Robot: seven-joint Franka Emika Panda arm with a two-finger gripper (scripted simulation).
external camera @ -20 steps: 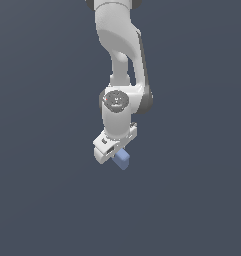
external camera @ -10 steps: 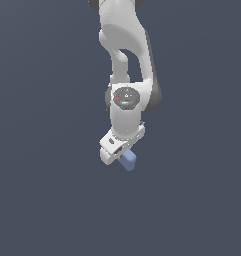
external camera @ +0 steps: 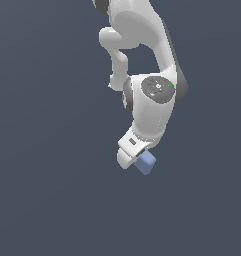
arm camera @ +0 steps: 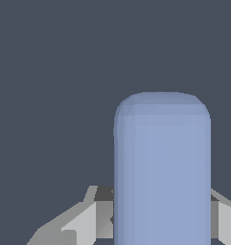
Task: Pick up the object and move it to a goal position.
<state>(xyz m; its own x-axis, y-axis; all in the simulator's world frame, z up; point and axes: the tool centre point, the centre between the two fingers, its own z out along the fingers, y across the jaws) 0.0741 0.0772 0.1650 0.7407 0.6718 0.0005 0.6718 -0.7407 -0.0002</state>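
Observation:
The object, a small periwinkle-blue block, sticks out from under the white gripper in the exterior view, held off the grey surface. In the wrist view the block fills the picture between the grey fingers, one finger on each side of it. The gripper is shut on the block. The fingertips are mostly hidden behind the hand in the exterior view.
The white arm reaches down from the upper part of the exterior view. Around it there is only a plain dark grey surface.
The arm has moved toward the exterior view's right and slightly down over the last second, carrying the block with it. The grip has not changed.

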